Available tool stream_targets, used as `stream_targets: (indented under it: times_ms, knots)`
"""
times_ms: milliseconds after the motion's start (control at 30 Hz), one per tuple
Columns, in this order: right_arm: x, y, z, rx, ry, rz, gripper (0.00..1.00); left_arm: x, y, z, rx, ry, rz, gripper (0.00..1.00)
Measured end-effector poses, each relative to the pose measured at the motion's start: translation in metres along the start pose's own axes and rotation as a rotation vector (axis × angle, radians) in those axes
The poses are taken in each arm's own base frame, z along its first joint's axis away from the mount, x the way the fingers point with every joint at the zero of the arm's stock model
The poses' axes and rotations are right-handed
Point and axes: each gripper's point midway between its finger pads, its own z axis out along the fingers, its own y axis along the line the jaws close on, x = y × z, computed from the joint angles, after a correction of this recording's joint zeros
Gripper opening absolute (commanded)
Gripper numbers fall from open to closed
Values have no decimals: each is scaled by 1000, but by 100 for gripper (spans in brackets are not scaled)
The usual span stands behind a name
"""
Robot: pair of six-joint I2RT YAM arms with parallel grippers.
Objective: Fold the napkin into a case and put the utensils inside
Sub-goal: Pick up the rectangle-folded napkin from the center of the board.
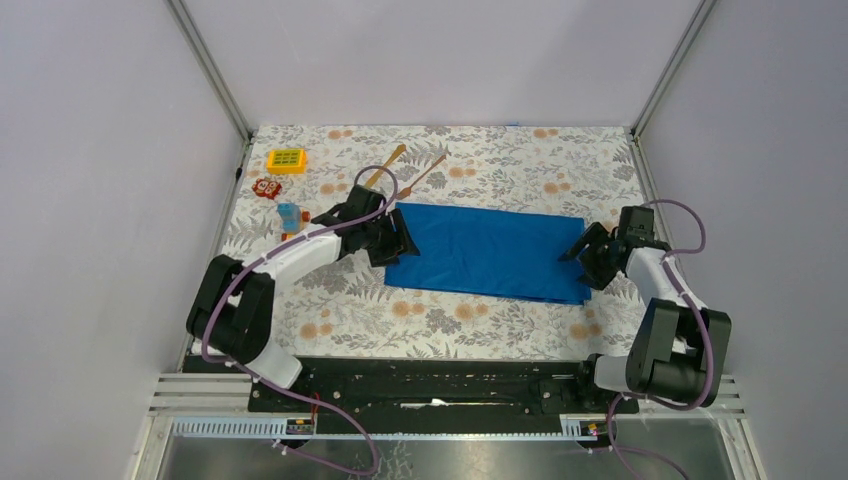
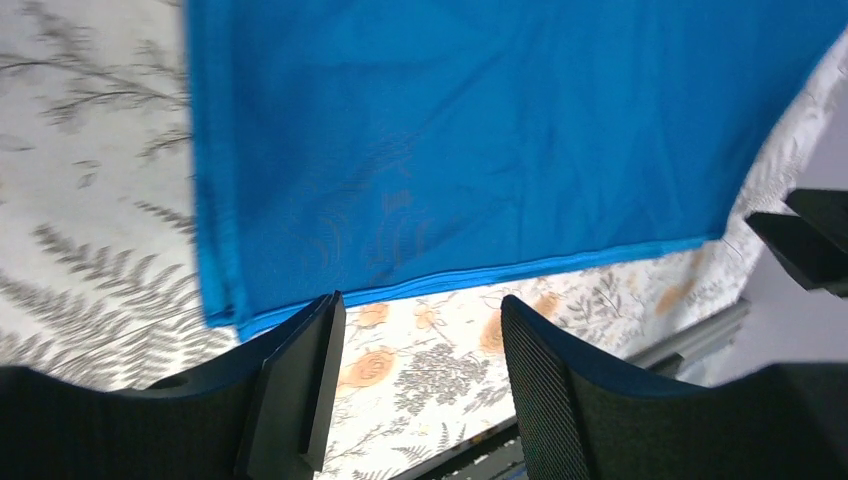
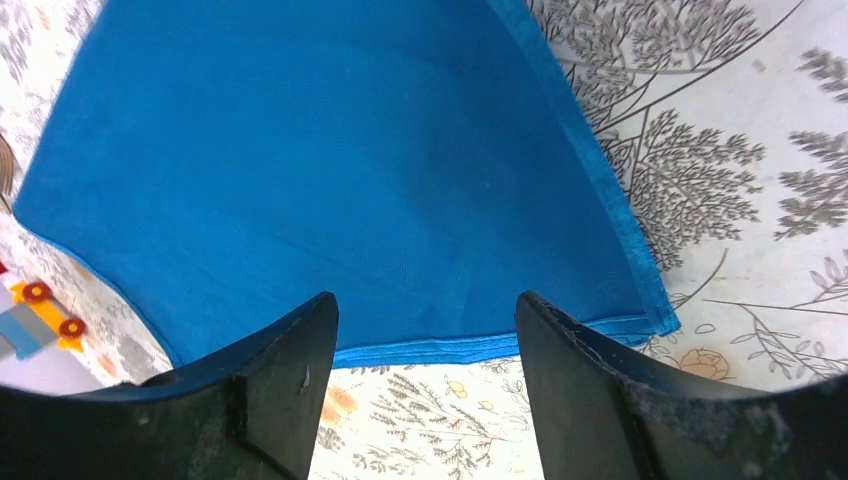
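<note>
A blue napkin [image 1: 490, 252] lies flat as a wide rectangle on a surface [image 1: 330, 310] printed with flowers and ferns. It lies between two black grippers. The left gripper [image 1: 403, 240] sits at one short edge of the cloth and the right gripper [image 1: 583, 258] at the other. Both are open and hold nothing.

Beyond the left gripper, toward the far wall, lie the utensils, clear of the cloth. They are a wooden fork [image 1: 385, 166] and, just beside it, a wooden knife [image 1: 427, 174], both slanted. A purple cable [image 1: 375, 180] looping off the left arm crosses the fork's near end. Out to the left gripper's outer side are three small toys. The yellow toy [image 1: 287, 160] is farthest, then the red toy [image 1: 266, 187]. The blue-and-orange toy [image 1: 290, 215] is closest, right by the arm.

The left wrist view shows its two fingers [image 2: 300, 390] spread apart with bare patterned surface between them. The napkin's hem runs just past the fingertips. The other gripper's tip shows at the far end of the cloth.

The right wrist view shows the same open spread of its fingers [image 3: 580, 390]. It adds stacked cloth layers at the napkin's near corner. The blue-and-orange toy shows past the far end. Only the overhead view shows the utensils in full and the other two toys.
</note>
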Motion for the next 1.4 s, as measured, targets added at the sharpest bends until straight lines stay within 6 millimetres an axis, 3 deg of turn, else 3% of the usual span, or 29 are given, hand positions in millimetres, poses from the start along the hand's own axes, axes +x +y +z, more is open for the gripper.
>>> stream_targets:
  times_ms: [100,233,400,600,733,1067,1233,1333,1400]
  knots:
    - [9,-3,6,-8,40,5,74,6,-9,10,50,38,11,65]
    - [4,-2,-4,-8,-4,-28,74,19,3,21,11,83,25,64]
    - [-4,-5,-17,19,-78,-69,74,21,24,10,-76,32,56,54]
    - [-5,-11,-20,49,-91,-85,73,26,48,6,-164,0,46,60]
    - [-5,-12,-20,51,-90,-89,73,24,54,6,-193,-17,40,47]
    - [-5,-12,-20,52,-90,-95,72,29,64,18,-222,9,33,36]
    - [-5,-13,-20,54,-91,-94,72,27,63,20,-215,1,28,21]
    - [-5,-13,-20,54,-92,-95,72,27,63,21,-212,-2,25,6]
    - [-5,-13,-20,55,-93,-95,72,26,62,21,-211,-4,25,3]
